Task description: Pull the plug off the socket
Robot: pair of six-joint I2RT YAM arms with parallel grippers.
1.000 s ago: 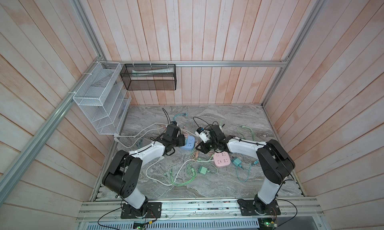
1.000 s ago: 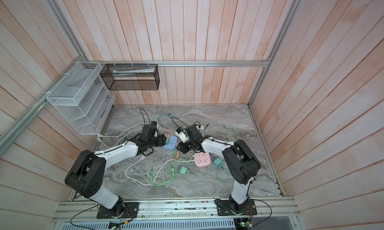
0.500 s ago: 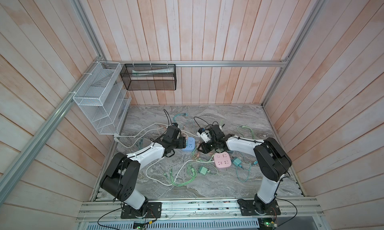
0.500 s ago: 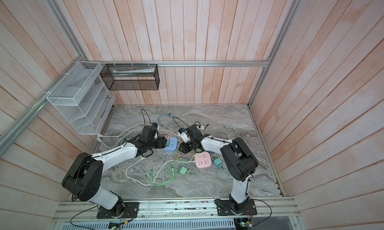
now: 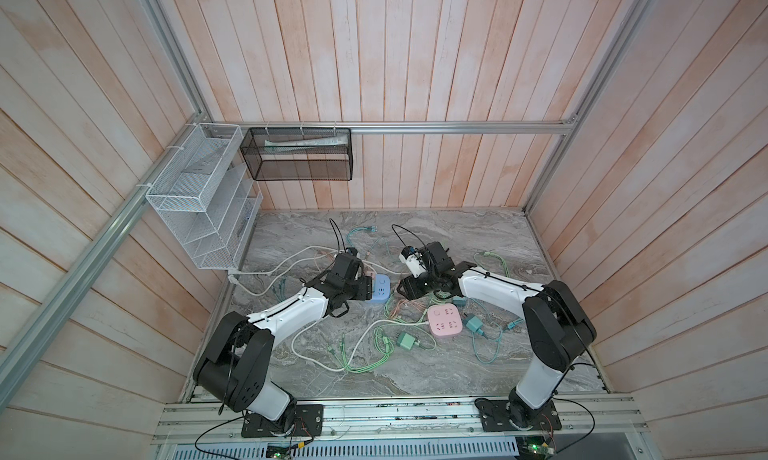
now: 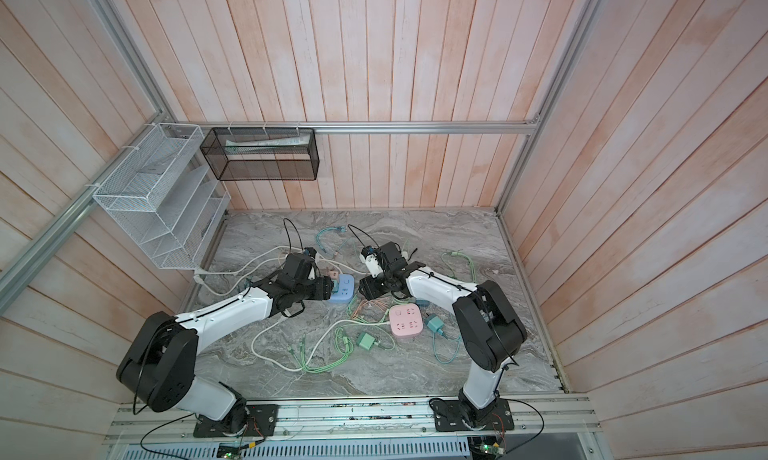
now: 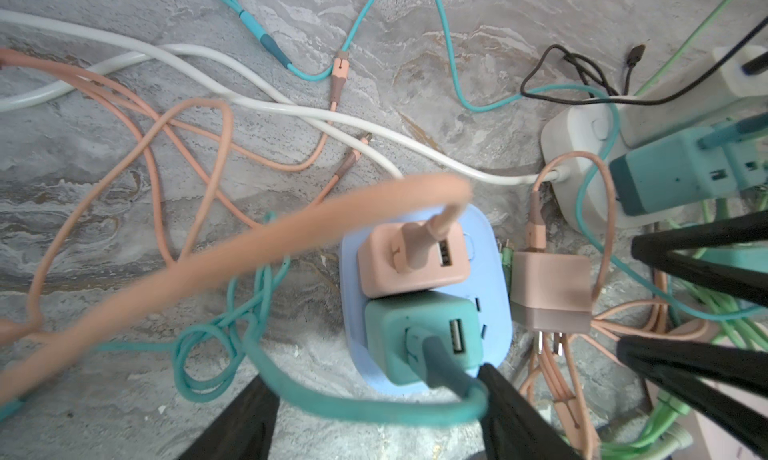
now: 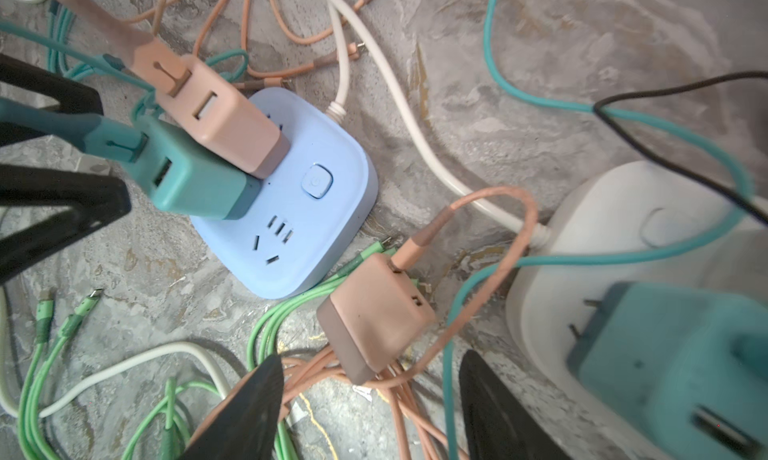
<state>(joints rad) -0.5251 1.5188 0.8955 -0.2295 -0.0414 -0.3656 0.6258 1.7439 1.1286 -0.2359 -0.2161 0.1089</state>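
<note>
A blue socket (image 7: pixel 494 312) lies on the marble table with a pink plug (image 7: pixel 411 258) and a teal plug (image 7: pixel 419 337) standing in it side by side. My left gripper (image 7: pixel 374 377) is open, its fingers either side of the teal plug's cable at the socket's end. Another pink plug (image 8: pixel 374 312) lies loose on the table beside the blue socket (image 8: pixel 316 238). My right gripper (image 8: pixel 372 360) is open just behind it, holding nothing. In both top views the two grippers (image 5: pixel 368 289) (image 5: pixel 405 289) face each other across the blue socket (image 5: pixel 381 292).
A white socket (image 8: pixel 623 229) with a teal plug (image 8: pixel 673 354) resting on it sits close to my right gripper. A pink socket (image 5: pixel 444 320) lies nearer the front. Pink, teal, green and white cables tangle around everything. Wire baskets (image 5: pixel 199 196) hang on the left wall.
Both arms have hardly moved and stay by the blue socket. The jaws of both grippers have widened.
</note>
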